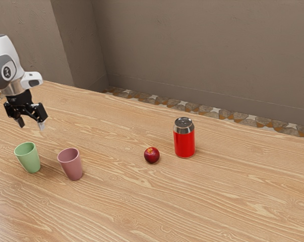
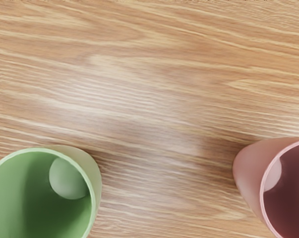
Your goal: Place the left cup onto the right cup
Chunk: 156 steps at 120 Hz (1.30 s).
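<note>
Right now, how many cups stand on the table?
2. The green cup stands near the exterior view's left edge; the pink cup stands beside it, apart, toward the apple. None seems hidden.

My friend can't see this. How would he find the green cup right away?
On the wooden table, look toward the exterior view's left, below the robot's black gripper. Two open cups stand upright there, apart. The green cup is the one farther left, nearer the gripper; its neighbour, the pink cup, is dusty rose.
</note>
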{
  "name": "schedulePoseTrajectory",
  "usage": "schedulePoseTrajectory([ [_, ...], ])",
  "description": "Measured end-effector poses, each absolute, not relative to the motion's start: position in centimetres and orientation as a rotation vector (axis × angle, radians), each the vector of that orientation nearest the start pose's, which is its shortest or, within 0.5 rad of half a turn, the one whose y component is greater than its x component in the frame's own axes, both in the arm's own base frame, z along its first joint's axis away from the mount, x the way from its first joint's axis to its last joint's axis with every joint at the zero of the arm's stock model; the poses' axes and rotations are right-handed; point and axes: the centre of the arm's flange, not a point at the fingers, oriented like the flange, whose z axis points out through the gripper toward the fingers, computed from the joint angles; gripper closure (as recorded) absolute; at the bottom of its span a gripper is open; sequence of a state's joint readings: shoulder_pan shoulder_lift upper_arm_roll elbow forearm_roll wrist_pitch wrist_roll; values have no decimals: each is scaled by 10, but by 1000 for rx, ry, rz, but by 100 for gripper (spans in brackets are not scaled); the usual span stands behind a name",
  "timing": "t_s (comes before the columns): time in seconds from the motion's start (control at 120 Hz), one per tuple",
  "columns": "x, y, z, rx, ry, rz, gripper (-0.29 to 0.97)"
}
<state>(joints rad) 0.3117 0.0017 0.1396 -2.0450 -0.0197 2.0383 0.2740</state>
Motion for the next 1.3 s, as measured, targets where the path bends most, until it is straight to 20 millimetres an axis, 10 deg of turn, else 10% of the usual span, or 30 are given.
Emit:
schedulePoseTrajectory([
  [0.633, 459, 268, 375, -3138, -317, 71, 2],
  [1.3, 491, 271, 350, -3124, -121, 24, 3],
])
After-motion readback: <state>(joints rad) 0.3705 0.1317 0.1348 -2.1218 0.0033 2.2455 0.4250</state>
